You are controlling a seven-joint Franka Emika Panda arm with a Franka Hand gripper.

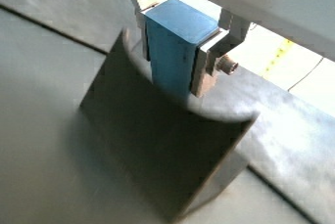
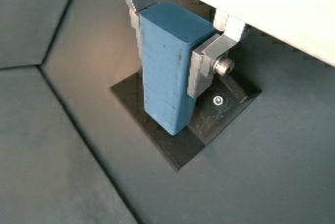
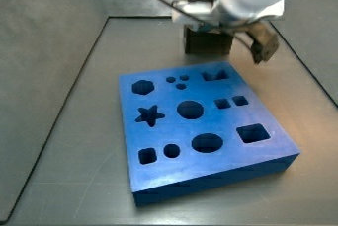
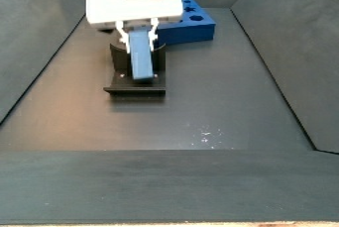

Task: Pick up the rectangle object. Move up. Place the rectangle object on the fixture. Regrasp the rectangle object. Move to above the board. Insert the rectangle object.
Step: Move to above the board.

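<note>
Wrist views, gripper: the gripper (image 1: 174, 44) is gripping the rectangle object (image 1: 174, 40) between its 2 silver fingers (image 1: 210, 64); the jaws are clamping its narrow sides.
Wrist views, block: in both wrist views the rectangle object (image 2: 171, 64) is tilted in line with the slanted gripper, its long axis running down from the jaws toward the dark fixture (image 2: 210, 120).
Wrist views, contact: the block's lower end is meeting the fixture's base plate beside the upright bracket (image 1: 164, 145); whether it is fully seated, I cannot tell.
Side view, board: the blue board (image 3: 199, 121) is lying in front, with the fixture (image 3: 205, 40) behind it under the arm; the block itself is hiding there.
Side view, fixture: the gripper (image 4: 139, 45) is hanging directly over the fixture (image 4: 135, 80), the rectangle object (image 4: 141, 55) tilted inside the jaws, the board (image 4: 193, 23) just beyond.
Key relation: the block is sitting in line with the tilted jaws, axis slanted, and the gripper has just closed on it for the regrasp.
</note>
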